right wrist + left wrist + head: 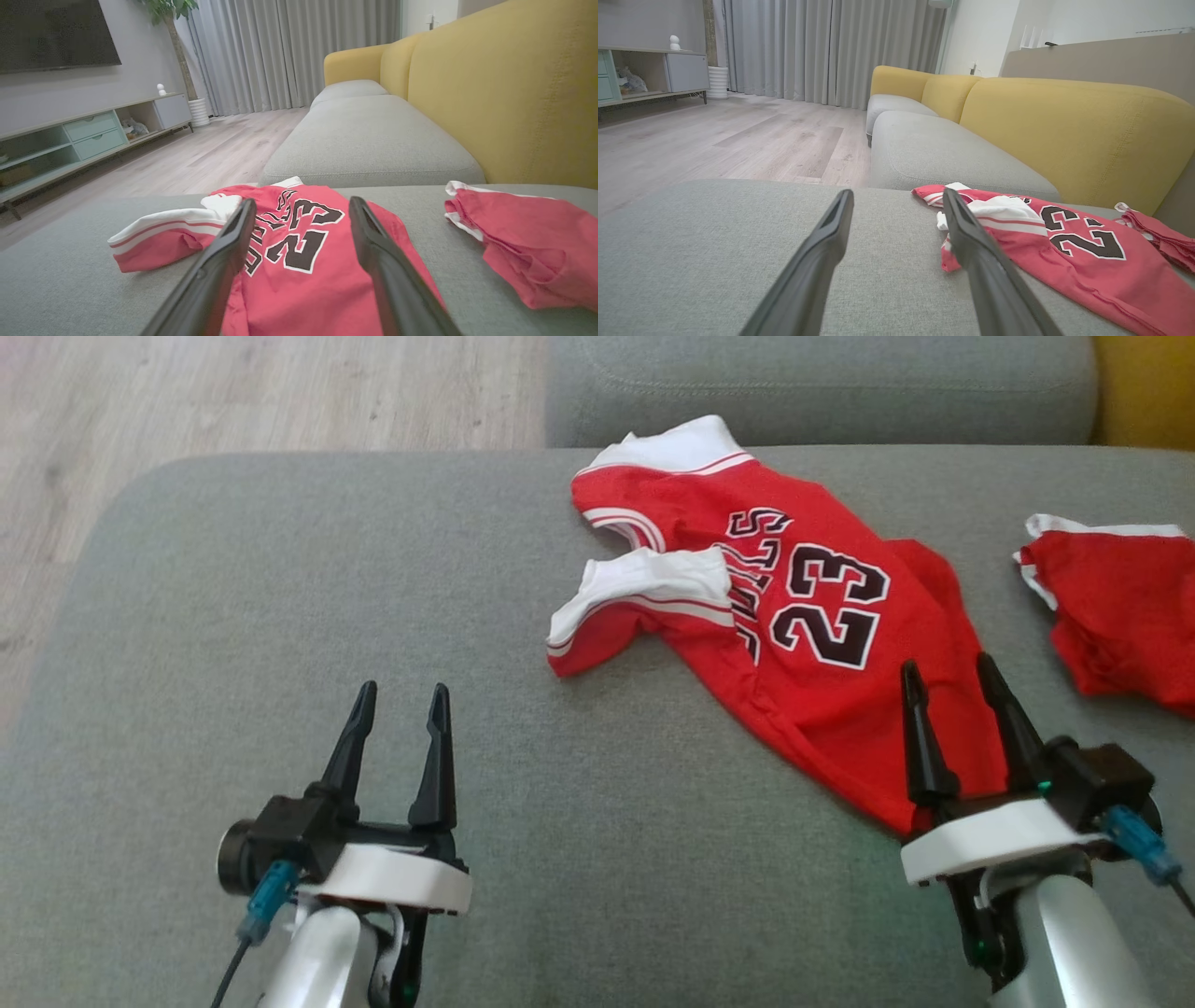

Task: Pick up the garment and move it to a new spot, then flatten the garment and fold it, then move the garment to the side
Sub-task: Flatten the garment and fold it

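The red number 23 jersey (822, 709) lies rumpled on the grey sofa cushion (280, 616), right of middle, its white-trimmed sleeves bunched toward the left. The right gripper (946, 663) stands over the jersey's near hem, fingers spread and empty; whether it touches the cloth I can't quite tell. The left gripper (403, 689) is spread wide too, over bare cushion, apart from the jersey. A second red garment (1120, 607) lies crumpled at the far right.
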Available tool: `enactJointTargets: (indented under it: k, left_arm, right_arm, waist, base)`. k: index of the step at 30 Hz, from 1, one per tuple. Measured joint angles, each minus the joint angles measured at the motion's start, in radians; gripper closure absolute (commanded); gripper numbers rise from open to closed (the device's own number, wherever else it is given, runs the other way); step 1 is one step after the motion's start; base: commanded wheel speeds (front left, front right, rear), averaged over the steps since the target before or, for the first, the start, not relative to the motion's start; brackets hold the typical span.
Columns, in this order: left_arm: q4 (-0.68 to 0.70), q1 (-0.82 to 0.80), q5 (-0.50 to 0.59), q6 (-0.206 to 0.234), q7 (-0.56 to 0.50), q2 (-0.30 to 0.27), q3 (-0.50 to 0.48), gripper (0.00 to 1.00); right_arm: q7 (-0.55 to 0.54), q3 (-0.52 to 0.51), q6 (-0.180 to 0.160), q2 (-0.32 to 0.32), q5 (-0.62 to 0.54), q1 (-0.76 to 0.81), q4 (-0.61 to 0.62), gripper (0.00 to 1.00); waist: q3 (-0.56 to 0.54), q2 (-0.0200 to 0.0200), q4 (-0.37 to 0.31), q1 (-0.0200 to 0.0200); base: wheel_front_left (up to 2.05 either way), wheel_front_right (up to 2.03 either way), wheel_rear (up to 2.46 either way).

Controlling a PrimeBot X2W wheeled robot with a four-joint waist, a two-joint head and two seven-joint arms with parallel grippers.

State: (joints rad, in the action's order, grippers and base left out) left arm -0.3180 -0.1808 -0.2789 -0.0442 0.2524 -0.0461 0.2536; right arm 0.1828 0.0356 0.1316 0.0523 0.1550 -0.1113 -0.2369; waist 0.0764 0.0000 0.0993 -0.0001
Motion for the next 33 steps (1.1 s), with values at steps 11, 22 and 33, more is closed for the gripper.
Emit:
enactJointTargets:
  k: [11,22,33]
  left_arm:
    - [0.0,-0.037,0.0,-0.001,0.0,0.0,0.015,0.0]
    - [-0.003,-0.073,-0.004,-0.009,0.0,0.0,0.042,0.0]
    - [-0.007,-0.096,-0.022,-0.007,0.0,0.001,0.076,0.0]
  right_arm:
    - [-0.108,0.026,0.0,0.0,-0.029,-0.13,0.0,0.0]
    - [-0.245,0.056,0.0,0.002,0.065,-0.344,-0.245,0.0]
    - [-0.324,0.113,0.0,0.046,0.254,-0.504,-0.484,0.0]
  waist:
    - [0.054,0.0,0.058,0.0001]
    - [0.106,0.0,0.137,0.0002]
    - [0.14,0.0,0.193,0.0002]
  base:
    - [0.0,0.0,0.0]
    - [0.0,0.0,0.0]
    - [0.0,0.0,0.0]
